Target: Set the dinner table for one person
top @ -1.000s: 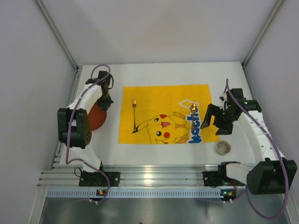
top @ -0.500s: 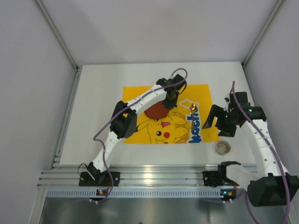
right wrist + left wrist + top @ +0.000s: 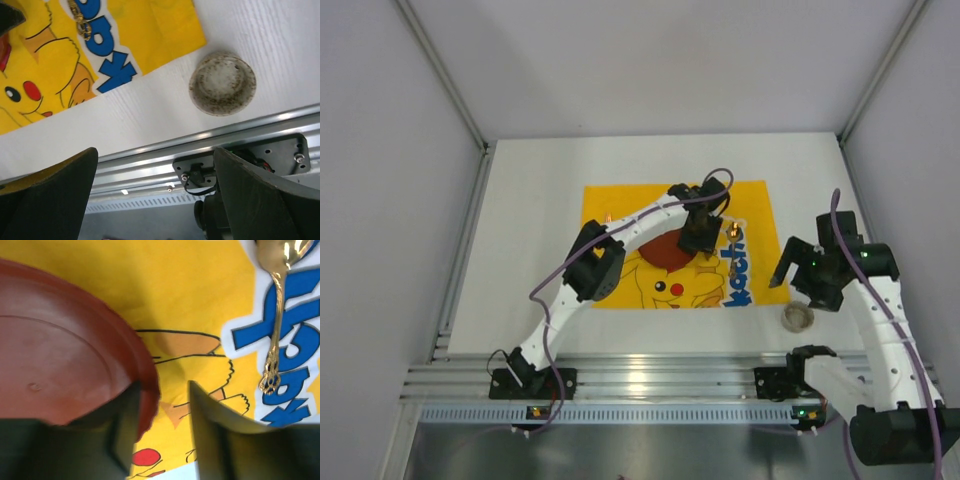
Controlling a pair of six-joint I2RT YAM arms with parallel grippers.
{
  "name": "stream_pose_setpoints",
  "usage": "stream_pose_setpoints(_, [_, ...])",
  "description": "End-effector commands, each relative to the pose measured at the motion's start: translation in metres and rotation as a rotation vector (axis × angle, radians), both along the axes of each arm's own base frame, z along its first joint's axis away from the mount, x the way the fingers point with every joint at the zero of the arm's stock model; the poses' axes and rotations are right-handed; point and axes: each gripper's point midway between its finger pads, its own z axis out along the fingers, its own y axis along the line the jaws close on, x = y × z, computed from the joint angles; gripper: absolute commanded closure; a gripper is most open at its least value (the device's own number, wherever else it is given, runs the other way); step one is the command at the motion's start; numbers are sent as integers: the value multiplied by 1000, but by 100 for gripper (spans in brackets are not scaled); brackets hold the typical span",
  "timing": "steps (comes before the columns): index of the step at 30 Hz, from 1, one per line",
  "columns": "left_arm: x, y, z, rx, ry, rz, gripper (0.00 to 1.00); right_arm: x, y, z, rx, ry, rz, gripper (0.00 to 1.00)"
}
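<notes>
A dark red plate lies in the middle of the yellow cartoon-print cloth on the white dinner table. My left gripper is at the plate's right edge. In the left wrist view the left gripper is open, the plate rim beside the left finger and a gap of cloth before the right one. A gold spoon lies just to the right on the cloth. My right gripper hangs wide open and empty over the table's near right.
A small speckled bowl stands on bare table off the cloth's near right corner. A gold fork's head peeks out beside the left arm. Metal rails run along the near edge. Grey walls enclose the table.
My left arm carried the red plate from the table's left side onto the cloth's middle, then its jaws opened. My right gripper drew back towards the near right and opened wider.
</notes>
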Motion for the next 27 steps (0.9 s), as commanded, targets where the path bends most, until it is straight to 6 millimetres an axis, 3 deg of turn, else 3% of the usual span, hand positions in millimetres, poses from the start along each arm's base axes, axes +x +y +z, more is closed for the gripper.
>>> stream_pose_setpoints(1, [-20, -37, 43, -171, -16, -62, 44, -23, -28, -6, -137, 56, -132, 0])
stream_pose_setpoints(2, [-21, -37, 48, -180, -20, -49, 30, -25, -32, -10, -159, 63, -154, 0])
stream_pose_setpoints(3, [-21, -36, 53, -186, -26, -41, 26, -28, -32, -18, -158, 69, -160, 0])
stream_pose_setpoints(9, [-26, -14, 110, -220, -120, 6, 23, -25, -16, -53, -73, 111, -169, 0])
stream_pose_setpoints(12, [-34, 2, 150, -256, -175, 19, 23, -15, -15, -65, -65, 104, -172, 0])
stream_pose_setpoints(18, [-55, 44, 157, -209, -192, 63, 24, 9, -27, -74, -138, 67, -174, 2])
stream_pose_setpoints(21, [-76, 67, 148, -189, -166, 81, 25, 14, -26, -85, -133, 83, -191, 3])
stream_pose_setpoints(27, [-96, 97, 134, -160, -155, 118, 26, 19, -23, -105, -116, 119, -229, 6])
